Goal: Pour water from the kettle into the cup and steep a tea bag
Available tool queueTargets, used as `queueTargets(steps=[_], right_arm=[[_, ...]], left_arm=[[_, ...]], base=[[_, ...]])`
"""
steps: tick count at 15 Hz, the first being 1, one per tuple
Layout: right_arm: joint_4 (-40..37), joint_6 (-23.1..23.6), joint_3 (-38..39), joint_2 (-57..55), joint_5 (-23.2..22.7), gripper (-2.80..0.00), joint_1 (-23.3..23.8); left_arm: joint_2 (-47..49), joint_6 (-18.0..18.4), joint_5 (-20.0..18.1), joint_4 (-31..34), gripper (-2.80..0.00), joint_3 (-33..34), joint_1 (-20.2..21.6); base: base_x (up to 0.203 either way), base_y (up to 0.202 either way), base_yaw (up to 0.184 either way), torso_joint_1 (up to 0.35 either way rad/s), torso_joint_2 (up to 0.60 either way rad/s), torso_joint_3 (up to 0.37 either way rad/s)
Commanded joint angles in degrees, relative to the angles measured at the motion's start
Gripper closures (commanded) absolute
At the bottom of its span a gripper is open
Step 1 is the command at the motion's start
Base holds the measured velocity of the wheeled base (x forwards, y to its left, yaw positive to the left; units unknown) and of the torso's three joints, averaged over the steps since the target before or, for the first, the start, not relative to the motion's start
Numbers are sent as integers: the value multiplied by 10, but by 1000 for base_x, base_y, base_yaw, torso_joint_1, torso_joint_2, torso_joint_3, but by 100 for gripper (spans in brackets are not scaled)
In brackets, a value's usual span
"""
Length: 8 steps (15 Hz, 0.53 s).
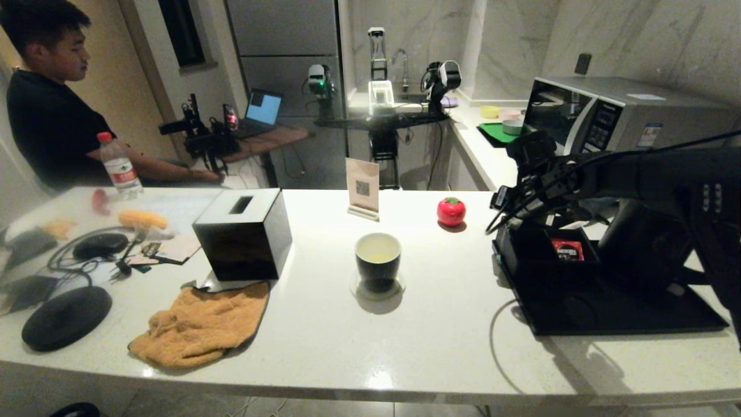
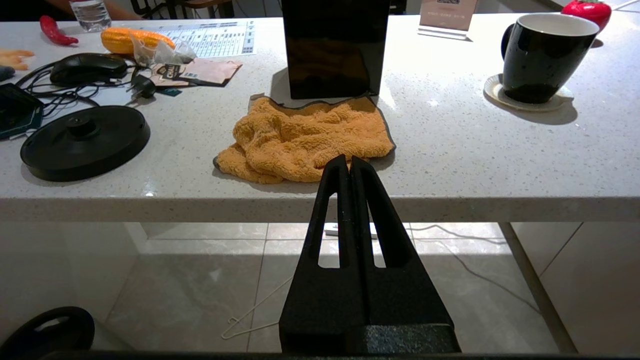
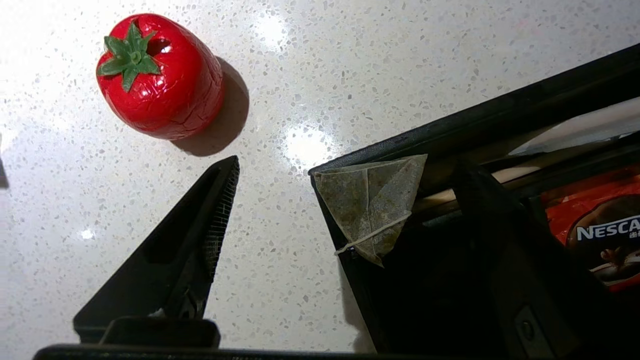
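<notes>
The tea bag (image 3: 367, 202), a grey-green pyramid pouch with a thin string, rests on the corner of a black compartment box (image 3: 435, 280). My right gripper (image 3: 348, 165) hangs over it, open, one finger on each side and nothing gripped. In the head view that gripper (image 1: 506, 223) is above the box's far-left corner and hides the tea bag. The cup (image 1: 378, 260), black outside and pale inside, stands on a coaster at the counter's middle. The black kettle (image 1: 642, 255) sits on a tray behind my right arm, partly hidden. My left gripper (image 2: 349, 160) is shut, low before the counter's front edge.
A red tomato-shaped pot (image 1: 451, 211) stands just left of the box, which holds a red sachet (image 1: 567, 249). A black tissue box (image 1: 243, 231), an orange cloth (image 1: 202, 324) and a round black kettle base (image 1: 66, 317) lie left. A card stand (image 1: 363, 188) is behind the cup.
</notes>
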<state>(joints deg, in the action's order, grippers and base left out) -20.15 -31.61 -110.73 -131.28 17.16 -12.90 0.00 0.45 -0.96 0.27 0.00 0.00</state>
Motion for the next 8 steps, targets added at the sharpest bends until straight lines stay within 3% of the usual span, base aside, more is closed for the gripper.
queueTargets(steps=[1,8], right_arm=[[-2,-13,0,0,1,-280,0],[-3,-35,-1,0,0,-280,0]], left_arm=[[0,0,0,0,0,0,0],[0,0,0,0,0,0,0]], base=[[0,0,0,0,0,0],[0,0,0,0,0,0]])
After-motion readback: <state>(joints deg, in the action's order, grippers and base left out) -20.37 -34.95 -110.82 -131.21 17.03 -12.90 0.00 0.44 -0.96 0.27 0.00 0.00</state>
